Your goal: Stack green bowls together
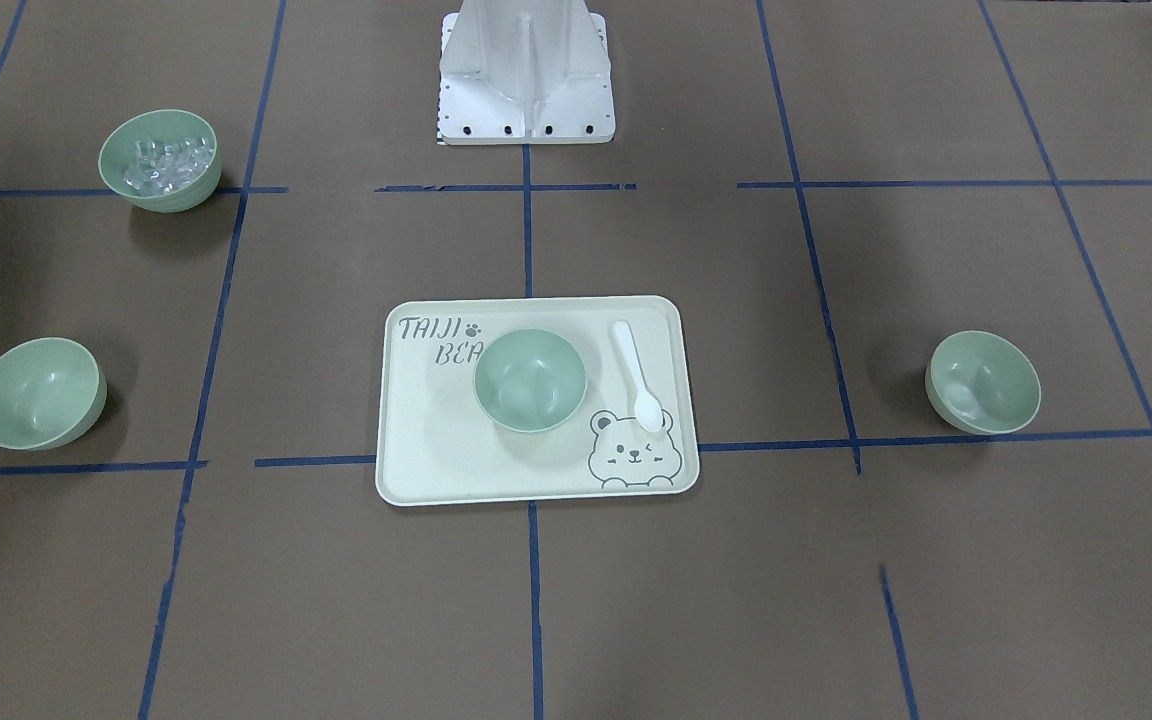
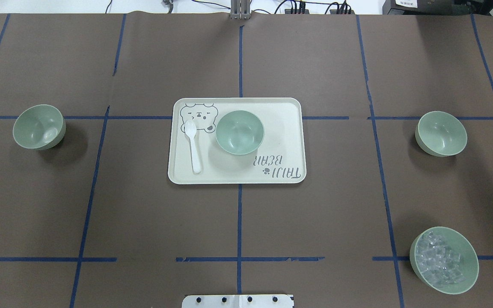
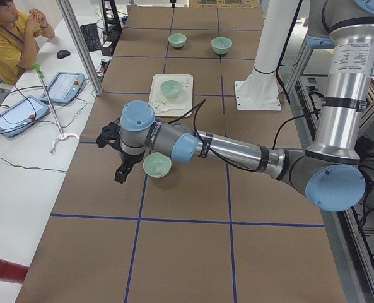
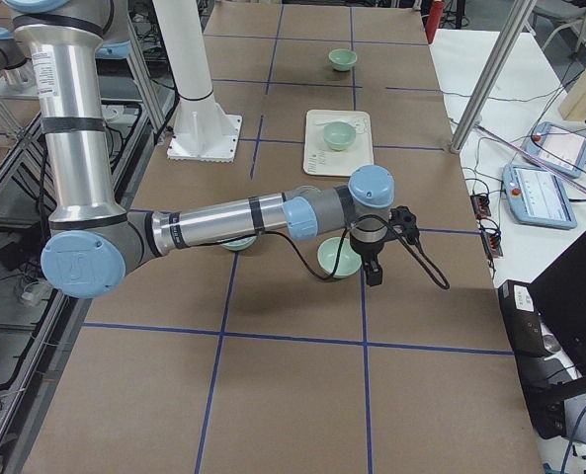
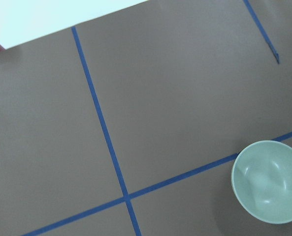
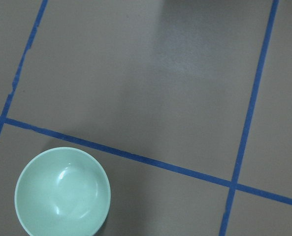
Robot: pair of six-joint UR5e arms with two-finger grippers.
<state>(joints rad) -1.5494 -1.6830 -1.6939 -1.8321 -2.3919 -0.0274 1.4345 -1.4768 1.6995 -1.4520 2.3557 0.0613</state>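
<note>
Three plain green bowls stand apart. One sits in the middle of the cream tray [image 2: 285, 128], the tray bowl [image 2: 239, 132] [image 1: 530, 380]. One stands on the table at my left, the left bowl [image 2: 39, 127] [image 1: 983, 382] [image 5: 269, 182] [image 3: 157, 165]. One stands at my right, the right bowl [image 2: 441, 133] [image 1: 36, 393] [image 6: 62, 191] [image 4: 337, 259]. My left gripper [image 3: 119, 175] hangs beside the left bowl. My right gripper [image 4: 374, 276] hangs beside the right bowl. Both show only in the side views, and both are open.
A fourth green bowl with clear ice-like cubes [image 2: 443, 260] [image 1: 160, 160] stands at my near right. A white spoon [image 2: 193, 145] lies on the tray beside the bowl. The robot's base [image 1: 526, 70] stands behind the tray. An operator [image 3: 10, 38] sits at the far side table.
</note>
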